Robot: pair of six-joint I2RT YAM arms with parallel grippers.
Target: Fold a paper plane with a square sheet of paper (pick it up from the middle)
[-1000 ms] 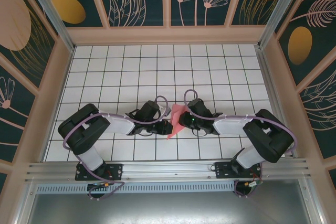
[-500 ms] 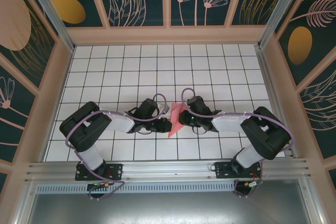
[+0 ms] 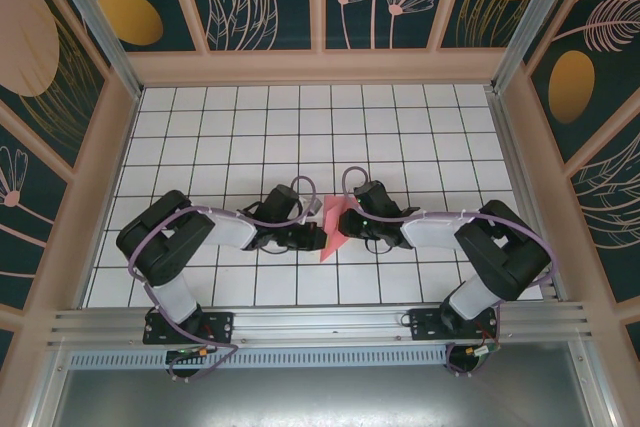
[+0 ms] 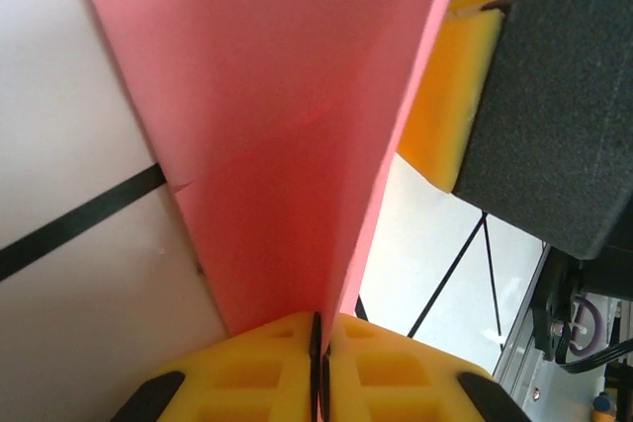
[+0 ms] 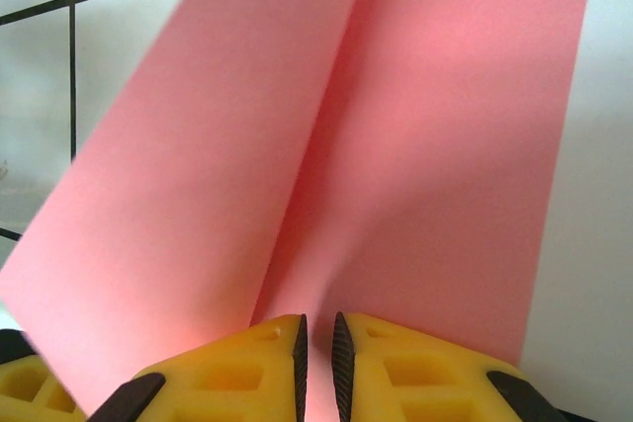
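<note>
Two arms meet over the near middle of the white gridded surface (image 3: 250, 127), the pink square sheet of paper (image 5: 396, 145) lying on it between them, one flap raised and already bent along a long crease (image 5: 297, 195). The left pincer (image 4: 318, 328) is pressed together on the fold, its yellow pads flat against each other with the paper rising out of the seam. From the other side, the right pincer (image 5: 316, 328) is over the sheet, with only a narrow slit between its pads and pink showing inside it.

With both arms at one thin sheet but only the left gripping it, the danger lies in any move they do not share. If they draw apart, the paper is likely to be dragged along by the left pincer. If they close in, it may buckle and take a second, unwanted crease. A twist by one wrist alone could drag the fold off the middle line and leave the plane lopsided.

The left wrist view shows the right pincer's yellow pad and black body just beside the sheet's free edge, so a small drift could bring the two heads into contact. Whether the sheet's near corner rests on the surface or hangs just above it cannot be told from overhead. If it rests there, pushing down could crumple that corner.
</note>
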